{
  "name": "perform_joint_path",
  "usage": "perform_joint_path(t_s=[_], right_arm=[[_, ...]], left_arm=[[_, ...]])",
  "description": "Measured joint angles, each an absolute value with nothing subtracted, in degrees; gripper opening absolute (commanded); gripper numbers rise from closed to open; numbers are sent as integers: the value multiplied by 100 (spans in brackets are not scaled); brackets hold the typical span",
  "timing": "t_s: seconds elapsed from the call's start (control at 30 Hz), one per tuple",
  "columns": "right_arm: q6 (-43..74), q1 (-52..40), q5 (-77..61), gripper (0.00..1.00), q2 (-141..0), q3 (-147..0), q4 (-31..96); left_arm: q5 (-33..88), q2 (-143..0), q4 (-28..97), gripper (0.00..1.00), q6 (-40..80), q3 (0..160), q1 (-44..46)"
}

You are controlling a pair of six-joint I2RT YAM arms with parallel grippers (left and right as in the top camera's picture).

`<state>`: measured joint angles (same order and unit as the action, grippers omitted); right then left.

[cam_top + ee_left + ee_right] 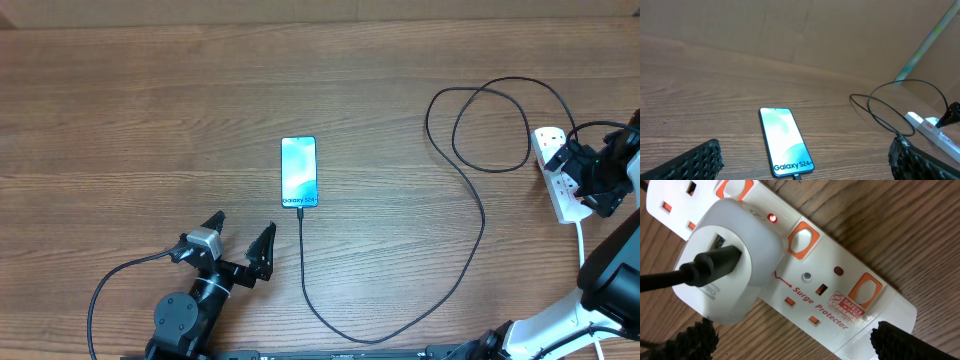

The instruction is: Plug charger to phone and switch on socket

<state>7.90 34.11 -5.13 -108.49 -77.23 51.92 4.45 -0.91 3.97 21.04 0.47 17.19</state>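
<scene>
Left gripper (244, 224) sits closest in the overhead view, low at the front edge, jaws spread wide and nothing between them. Just beyond it the phone (299, 172) lies flat on the wooden table (150, 100), screen lit blue. The charger (302, 262) meets the phone's bottom edge, runs toward the front, swings right and loops up to the socket (548, 140) at the far right. Over that socket hangs the right gripper (585, 185), wide open and empty; whether it touches the strip I cannot tell. A white cord (581, 240) trails off the socket toward the front.

On to the left wrist view: two black fingers (695, 162) frame the bottom corners, far apart, gripping nothing. The phone (786, 140) lies between and ahead of them, "Galaxy S24" readable. The charger (880, 107) loops at right, beside the socket (930, 127).

Right wrist view now: fingers (910, 340) sit parted in the bottom corners, and the socket (840, 295) fills the picture. A white adapter (735, 275) sits plugged in, the black charger (715, 265) seated in its port. A red light (772, 217) glows beside an orange-framed switch (802, 240).
</scene>
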Motion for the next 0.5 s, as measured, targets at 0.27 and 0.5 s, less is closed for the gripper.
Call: perform_joint_path(t_s=[0.27, 0.5], right_arm=[[790, 3398, -508, 100, -10401, -7706, 5196], [790, 3026, -493, 100, -8790, -7706, 5164]], left_arm=[[445, -91, 395, 100, 2104, 47, 1719], [445, -91, 397, 100, 2104, 47, 1719]])
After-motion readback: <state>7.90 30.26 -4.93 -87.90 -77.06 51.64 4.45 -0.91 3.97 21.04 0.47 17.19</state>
